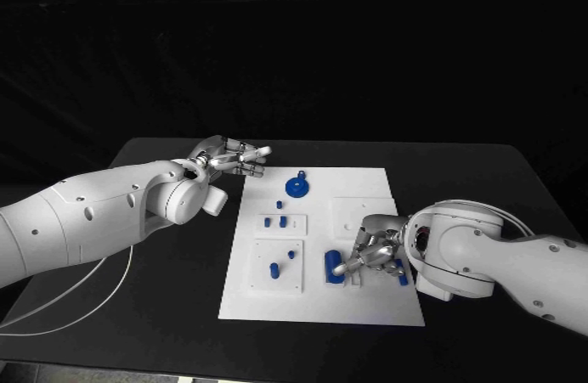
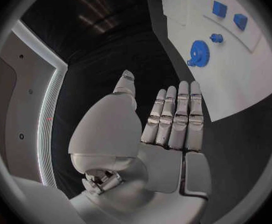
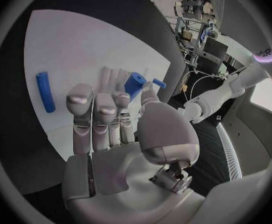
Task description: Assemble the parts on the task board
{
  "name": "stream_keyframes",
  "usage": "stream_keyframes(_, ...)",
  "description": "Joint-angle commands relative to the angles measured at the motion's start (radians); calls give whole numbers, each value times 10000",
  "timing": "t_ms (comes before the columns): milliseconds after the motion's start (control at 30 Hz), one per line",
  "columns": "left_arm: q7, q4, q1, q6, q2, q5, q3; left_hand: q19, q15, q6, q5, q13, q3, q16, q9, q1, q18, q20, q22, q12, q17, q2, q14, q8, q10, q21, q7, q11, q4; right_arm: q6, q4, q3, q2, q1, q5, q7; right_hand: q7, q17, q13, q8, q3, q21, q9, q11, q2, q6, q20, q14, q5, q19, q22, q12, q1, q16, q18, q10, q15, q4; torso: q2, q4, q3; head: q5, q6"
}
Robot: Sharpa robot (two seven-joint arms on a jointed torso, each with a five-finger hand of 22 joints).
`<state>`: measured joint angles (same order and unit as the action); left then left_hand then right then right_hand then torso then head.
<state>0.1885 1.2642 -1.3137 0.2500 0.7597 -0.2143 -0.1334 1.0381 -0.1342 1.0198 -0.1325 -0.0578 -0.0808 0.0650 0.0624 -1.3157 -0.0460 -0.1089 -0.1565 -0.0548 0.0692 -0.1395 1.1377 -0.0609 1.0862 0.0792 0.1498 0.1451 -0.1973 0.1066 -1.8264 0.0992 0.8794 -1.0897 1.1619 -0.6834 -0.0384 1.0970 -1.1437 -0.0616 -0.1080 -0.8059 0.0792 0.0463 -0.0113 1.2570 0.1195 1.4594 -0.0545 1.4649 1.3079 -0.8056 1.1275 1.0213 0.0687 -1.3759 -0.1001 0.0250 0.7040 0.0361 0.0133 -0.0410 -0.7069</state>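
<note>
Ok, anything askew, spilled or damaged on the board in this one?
Nothing stands out. The task board lies flat on the table, the blue gear and small blue parts sit on it, and nothing looks broken or has fallen off.

Apart from a few letters at the upper right of the right wrist view, no words, numbers, labels or signs can be read anywhere in the pics. Nothing is printed on the board [image 1: 368, 306], and no marks are seen on the blue parts [image 1: 296, 184]. The arms' white shells are plain too, w/ no brand name that can be made out.
</note>
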Motion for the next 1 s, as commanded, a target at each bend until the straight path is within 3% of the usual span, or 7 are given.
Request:
stream_keyframes(33, 50, 17, -4, -133, 9, -40, 5, 1, 14, -78, -25, -12, 5, -25, 1, -73, -131, -69, 17, -49, -9, 18, -57, -33, -50, 43, 20, -5, -21, 241, -50, 14, 68, 12, -108, 676, 45, -38, -25, -20, 2263, -3, -10, 25, -979, 122, 2, 46, -521, 580, 916, -128, 315, 7, -117, -52, 24, -29, -2, -5, -1, -20, -12)
stream_keyframes(100, 54, 19, -4, -131, 13, -41, 5, 1, 14, -78, -25, -12, 5, -25, 1, -73, -131, -69, 17, -49, -9, 18, -57, -33, -50, 43, 20, -5, -21, 317, -68, 19, 97, 13, -149, 781, 67, -72, -51, -22, 2345, 6, -12, 42, -1045, 156, 10, 39, -1097, 578, 915, -189, 449, -18, -122, -69, 13, -149, -1, -9, -3, -29, -26)
stream_keyframes(367, 55, 23, -4, -133, 21, -42, 3, 1, 14, -78, -25, -12, 5, -25, 1, -73, -131, -69, 17, -49, -9, 18, -57, -33, -50, 43, 20, -5, -21, 368, -79, 26, 137, 18, -235, 857, 82, -62, -52, -21, 2456, -53, -26, 51, -976, 188, 13, 48, -1197, 585, 934, -236, 396, 38, -141, -76, 14, -187, 4, -14, -6, -20, -36)
stream_keyframes(500, 46, 24, -4, -139, 25, -49, 2, 1, 14, -78, -25, -12, 5, -25, 1, -73, -131, -69, 17, -49, -9, 18, -57, -33, -50, 43, 20, -5, -21, 243, -22, 27, 106, 22, -169, 730, 94, -53, -38, -18, 2472, -80, -32, 57, -716, 178, 10, 47, -1261, 586, 941, -245, 191, 75, -146, -84, 18, -115, 3, -6, -10, -22, -51)
stream_keyframes(733, 18, 26, -4, -151, 29, -62, 1, 1, 14, -78, -25, -12, 5, -25, 1, -73, -131, -69, 17, -49, -9, 18, -57, -33, -50, 43, 20, -5, -21, 53, 155, 26, -81, 64, 99, 485, 104, -63, -2, -19, 2386, -128, -36, 60, -329, 168, 1, 43, -1271, 583, 944, -273, -58, 140, -152, -90, 25, -422, 0, -4, -11, -29, -77)
stream_keyframes(867, -11, 30, -4, -150, 34, -78, 1, 1, 13, -73, -25, -12, 24, -26, 1, -33, -133, -70, 45, -49, -9, 47, -67, -33, -54, 52, 18, -4, 71, -46, 243, 25, -180, 111, 283, 383, 113, -57, 4, -20, 2436, -162, -37, 63, -24, 156, -4, 42, -1177, 587, 951, -292, -225, 170, -157, -98, 30, -360, -4, -4, -14, -30, -93)
stream_keyframes(1000, -25, 26, -4, -156, 28, -89, 0, 1, 13, -73, -25, -12, 24, -26, 1, -33, -133, -70, 45, -49, -9, 47, -67, -33, -54, 52, 18, -4, 71, -35, 320, 23, -264, 136, 376, 347, 123, -49, 12, -22, 2602, -197, -37, 69, -17, 170, -6, 38, -1134, 585, 955, -310, -274, 208, -163, -108, 33, -496, 1, -5, -18, -30, -102)
